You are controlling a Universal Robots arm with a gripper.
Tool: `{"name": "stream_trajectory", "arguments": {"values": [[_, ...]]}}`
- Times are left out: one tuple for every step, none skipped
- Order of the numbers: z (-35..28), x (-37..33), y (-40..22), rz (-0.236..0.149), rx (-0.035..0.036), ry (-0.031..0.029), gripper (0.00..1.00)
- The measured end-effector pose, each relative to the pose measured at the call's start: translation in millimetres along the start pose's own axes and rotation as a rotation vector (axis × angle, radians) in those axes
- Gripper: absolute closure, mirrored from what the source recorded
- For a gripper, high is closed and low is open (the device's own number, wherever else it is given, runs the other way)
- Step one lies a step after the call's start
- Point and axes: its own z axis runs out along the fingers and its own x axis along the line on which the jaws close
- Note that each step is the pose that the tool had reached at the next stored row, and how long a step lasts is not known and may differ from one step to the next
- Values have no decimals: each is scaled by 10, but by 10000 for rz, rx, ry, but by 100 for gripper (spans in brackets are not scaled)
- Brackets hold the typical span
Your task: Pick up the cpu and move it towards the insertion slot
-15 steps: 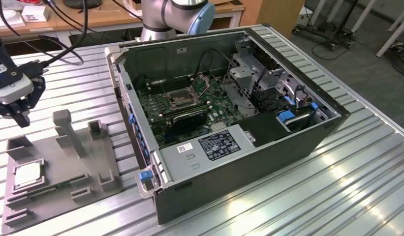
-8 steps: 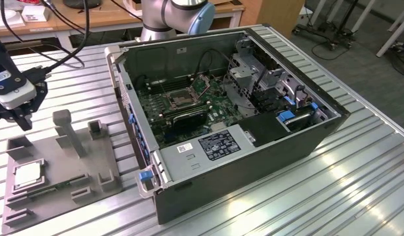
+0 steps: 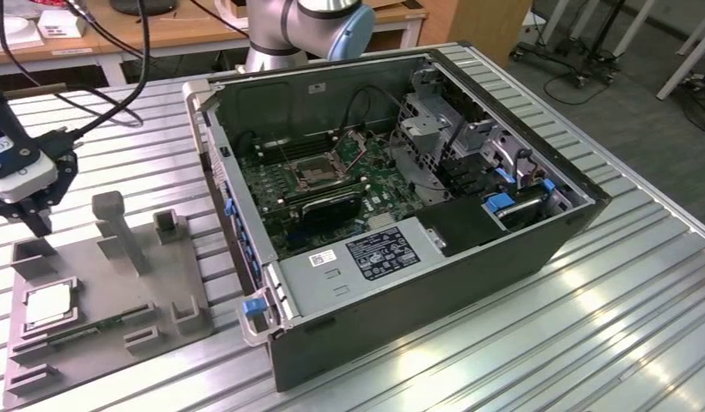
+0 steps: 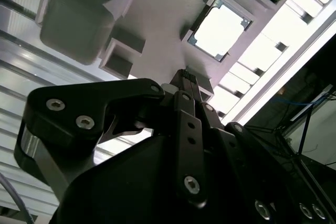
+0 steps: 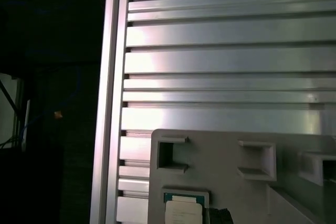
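Exterior view: my black fingers [image 3: 39, 221] are pressed together, gripping nothing, above the grey plastic holder tray [image 3: 157, 296] on the ribbed aluminium desk [image 3: 558, 343]. Near them, the small square silver-topped cpu [image 3: 49, 302] lies untouched in its tray pocket. Well apart, the silver-framed square insertion slot [image 3: 312, 174] sits inside the open black computer case [image 3: 444, 283].

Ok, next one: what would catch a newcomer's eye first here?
The open computer case dominates the middle of the exterior view, its green board bared with the insertion slot on it. At that view's left the gripper hangs over a grey fixture plate, where the cpu lies in its recess, not picked up.
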Motion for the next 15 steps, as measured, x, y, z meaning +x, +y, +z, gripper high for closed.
{"name": "stream_trajectory", "arguments": {"values": [[12, 22, 0, 0, 0, 0, 89], [24, 44, 0, 0, 1, 0, 89], [36, 67, 0, -1, 2, 0, 89], [46, 90, 0, -1, 3, 1, 89], [56, 112, 0, -1, 5, 1, 89], [66, 133, 1, -1, 7, 0, 89], [74, 152, 1, -1, 10, 1, 89], [79, 162, 1, 0, 9, -1, 89], [80, 166, 1, -1, 10, -1, 89], [81, 167, 0, -2, 10, 0, 89], [82, 171, 1, -1, 10, 0, 89], [83, 173, 1, -1, 10, -1, 89], [83, 174, 1, -1, 10, 0, 89], [84, 175, 1, -1, 11, 0, 89], [84, 175, 1, -1, 10, 0, 89]]}}
